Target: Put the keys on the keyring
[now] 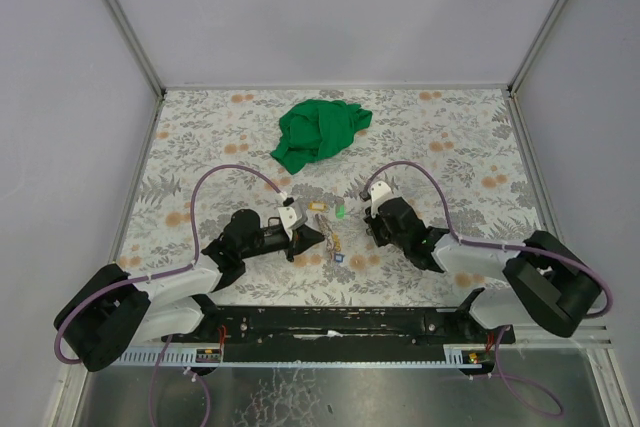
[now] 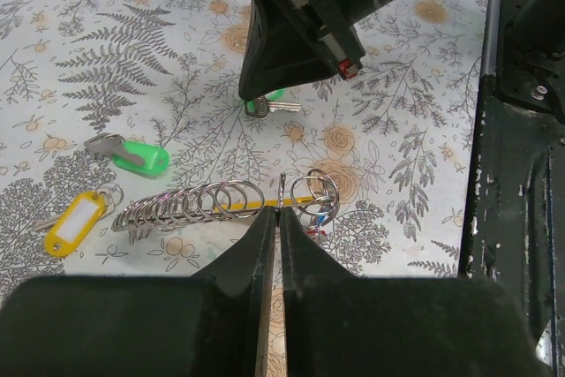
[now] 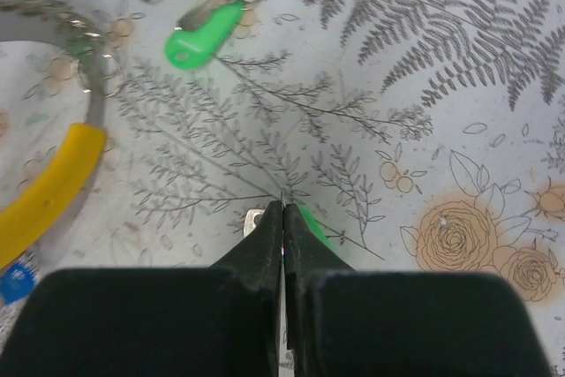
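**Top view:** Your left gripper (image 1: 304, 238) and right gripper (image 1: 369, 226) sit low over the flowered table (image 1: 470, 147), tips facing each other. The keyring (image 1: 331, 240) lies between them, just right of the left tips. A green cloth (image 1: 318, 132) lies well beyond, on the far side.

**Left wrist view:** Your left gripper (image 2: 272, 222) has its fingers pressed together, with the tips meeting the keyring (image 2: 256, 205) at its yellow-sleeved wire. You cannot tell whether the wire is pinched. A loose green key (image 2: 141, 156) and a yellow key (image 2: 75, 222) lie on the keyring's far side. The right gripper (image 2: 265, 94) stands tips-down on a covered green key (image 2: 275, 105).

**Right wrist view:** Your right gripper (image 3: 282, 218) is closed, finger against finger. The covered green key (image 3: 312, 225) shows beneath the tips on both sides, and you cannot tell whether it is gripped. The keyring (image 3: 44, 196) curves near-left, apart from the tips.
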### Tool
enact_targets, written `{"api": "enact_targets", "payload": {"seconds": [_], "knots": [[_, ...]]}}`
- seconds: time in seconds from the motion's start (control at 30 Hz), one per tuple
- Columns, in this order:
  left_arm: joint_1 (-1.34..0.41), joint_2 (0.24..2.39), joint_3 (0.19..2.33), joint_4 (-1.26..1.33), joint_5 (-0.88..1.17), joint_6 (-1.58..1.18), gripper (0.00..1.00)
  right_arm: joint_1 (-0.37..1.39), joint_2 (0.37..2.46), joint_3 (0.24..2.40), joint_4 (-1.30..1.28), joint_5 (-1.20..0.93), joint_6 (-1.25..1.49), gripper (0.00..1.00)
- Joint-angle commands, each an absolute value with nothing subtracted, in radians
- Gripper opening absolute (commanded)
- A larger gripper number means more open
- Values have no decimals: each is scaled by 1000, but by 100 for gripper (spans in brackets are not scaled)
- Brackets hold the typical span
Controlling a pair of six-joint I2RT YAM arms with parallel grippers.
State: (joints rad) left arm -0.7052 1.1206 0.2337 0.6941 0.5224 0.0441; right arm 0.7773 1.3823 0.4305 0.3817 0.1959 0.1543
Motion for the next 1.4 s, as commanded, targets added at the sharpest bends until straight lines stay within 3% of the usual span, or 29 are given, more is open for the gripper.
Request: {"api": "enact_targets", "payload": {"seconds": [0.0,0.6,0.77,1.37], "knots": [[-704,1115,250,753,575,58,0,787,1282,509,278,41,-1,0],[-730,1119,253,741,585,131,0,787,1085,644,39,-357,-304,0],[-731,1113,258,722,598,146,0,787,1068,615,94,-478,-354,0],[-729,1115,248,743,658,160,0,815,1106,617,99,-547,-423,0]]}}
